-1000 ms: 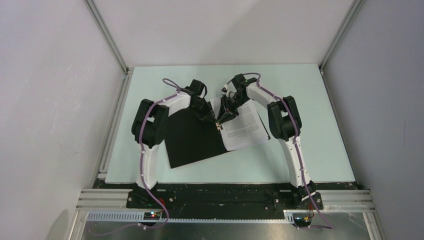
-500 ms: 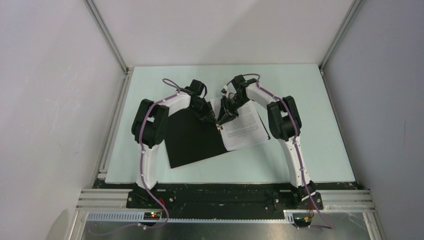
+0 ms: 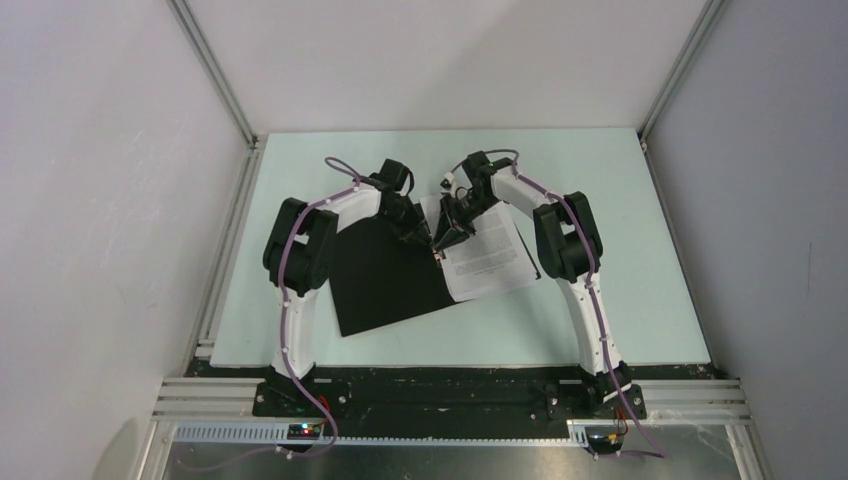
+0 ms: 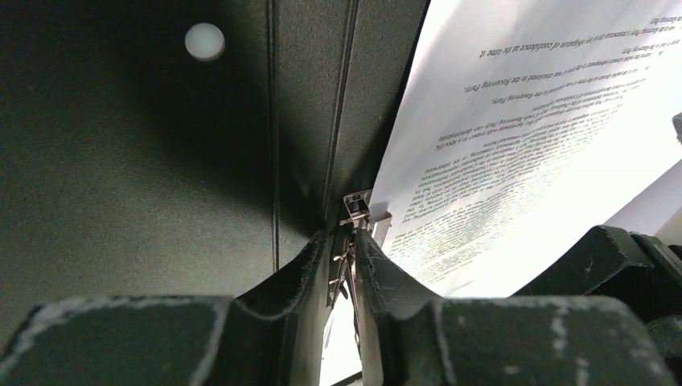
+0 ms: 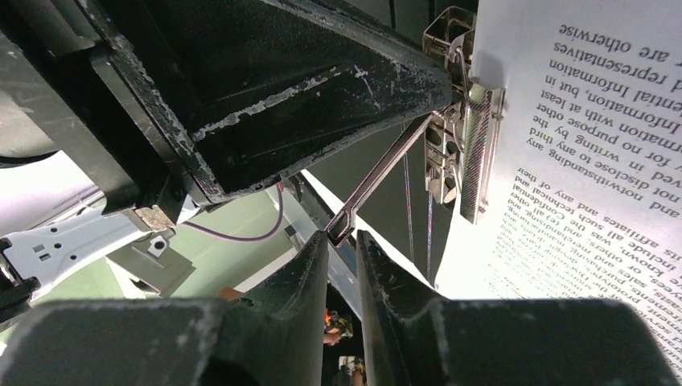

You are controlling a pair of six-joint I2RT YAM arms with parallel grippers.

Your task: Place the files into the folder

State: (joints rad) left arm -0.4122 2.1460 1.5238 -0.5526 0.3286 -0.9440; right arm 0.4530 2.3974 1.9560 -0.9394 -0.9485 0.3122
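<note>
The folder (image 3: 385,280) lies open and flat near the middle of the bench (image 3: 600,200). It is skewed, with its near-left corner pointing toward the bench's near edge, and its black inside faces up. The files (image 3: 490,250) lie on its right half, printed side up, with their left edge along the spine. The left half is bare black.

Both arms reach in over the spine, about midway between the bench's left and right edges. The left gripper (image 3: 420,238) and right gripper (image 3: 440,246) are just beside each other there.

In the left wrist view the left gripper (image 4: 344,249) is narrow. Its fingers (image 4: 310,269) are pinched on a metal part of the clip (image 4: 355,211), which stands at the spine where the black cover (image 4: 145,177) meets the paper (image 4: 523,137).

In the right wrist view the right gripper (image 5: 342,245) is also narrow. The tip of the clip's thin metal lever (image 5: 378,181) sits in the gap between its fingertips. I cannot tell whether the tip is pinched or only touched. The lever slants up to the clip's body (image 5: 474,153), whose flat bar lies against the left margin of the top sheet (image 5: 595,161).
</note>
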